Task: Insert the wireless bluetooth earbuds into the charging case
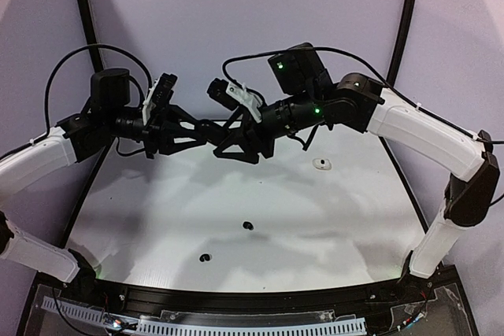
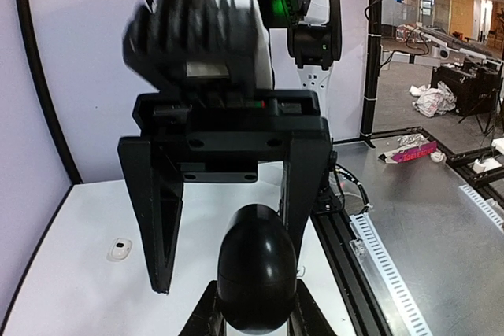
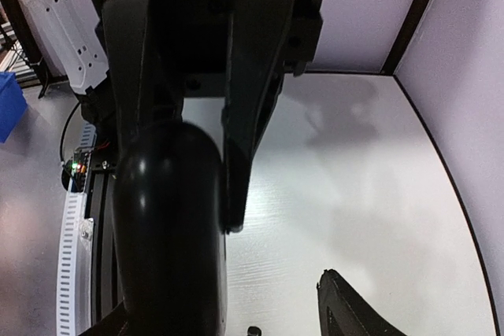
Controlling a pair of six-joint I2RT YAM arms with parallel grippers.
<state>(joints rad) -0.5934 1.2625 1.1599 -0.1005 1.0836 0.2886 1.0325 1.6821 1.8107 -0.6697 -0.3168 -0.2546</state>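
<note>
My left hand [image 2: 256, 298] clamps the black charging case [image 2: 253, 253] above the white surface [image 1: 339, 218] (a white earbud [image 1: 321, 164] and two black earbuds [image 1: 247, 226] [image 1: 205, 257] lie loose on it), my right hand [image 1: 228, 145] spread open opposite, lilac wall [image 1: 236, 5] behind.

A white table [image 1: 315, 218] stood before pale lilac walls [image 1: 236, 5] edged by black poles [image 1: 405, 13]. Beside it ran a grey metal surface [image 2: 441, 234] and a slotted white cable duct [image 2: 382, 261].
</note>
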